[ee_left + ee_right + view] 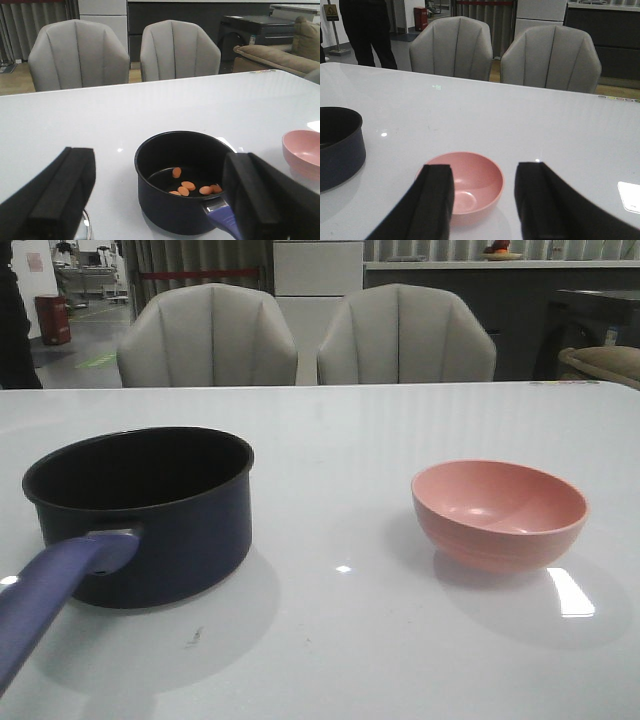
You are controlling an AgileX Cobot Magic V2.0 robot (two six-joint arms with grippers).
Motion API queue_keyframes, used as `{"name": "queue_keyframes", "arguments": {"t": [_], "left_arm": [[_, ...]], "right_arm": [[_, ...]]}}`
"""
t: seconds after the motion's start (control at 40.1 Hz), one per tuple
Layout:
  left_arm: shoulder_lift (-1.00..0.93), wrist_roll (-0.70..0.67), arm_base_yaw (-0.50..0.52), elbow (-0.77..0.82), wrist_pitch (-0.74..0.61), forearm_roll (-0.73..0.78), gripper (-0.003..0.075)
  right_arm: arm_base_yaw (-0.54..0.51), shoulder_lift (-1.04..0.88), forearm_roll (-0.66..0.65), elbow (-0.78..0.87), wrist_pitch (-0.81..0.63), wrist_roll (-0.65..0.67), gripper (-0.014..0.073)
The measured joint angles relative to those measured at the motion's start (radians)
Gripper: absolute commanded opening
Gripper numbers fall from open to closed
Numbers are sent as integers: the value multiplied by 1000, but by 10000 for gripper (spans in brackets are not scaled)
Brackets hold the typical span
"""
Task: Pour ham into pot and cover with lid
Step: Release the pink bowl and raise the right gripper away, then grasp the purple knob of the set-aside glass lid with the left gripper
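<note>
front view sits low at the bench [350, 640] edge, facing forward at two chairs, pot [150, 520] left and bowl [500, 512] right, both near. left wrist view looks down past its fingers [55, 195] into the pot. right wrist view looks past its fingers [432, 200] at the bowl, close. all three share pot, bowl, chairs.
</note>
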Motion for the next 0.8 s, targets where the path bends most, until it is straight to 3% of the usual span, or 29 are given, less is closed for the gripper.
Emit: {"name": "queue_keyframes", "arguments": {"t": [0.1,0.174,0.448,0.673,0.797], "left_arm": [[0,0,0,0,0,0,563],[0,0,0,0,0,0,563],[0,0,0,0,2,-4,571],[22,-5,0,-35,30,-4,661],[95,-82,0,-89,61,26,660]], "right_arm": [[0,0,0,3,0,0,117],[0,0,2,3,0,0,158],[0,0,2,3,0,0,161],[0,0,2,3,0,0,161],[0,0,2,3,0,0,161]]}}
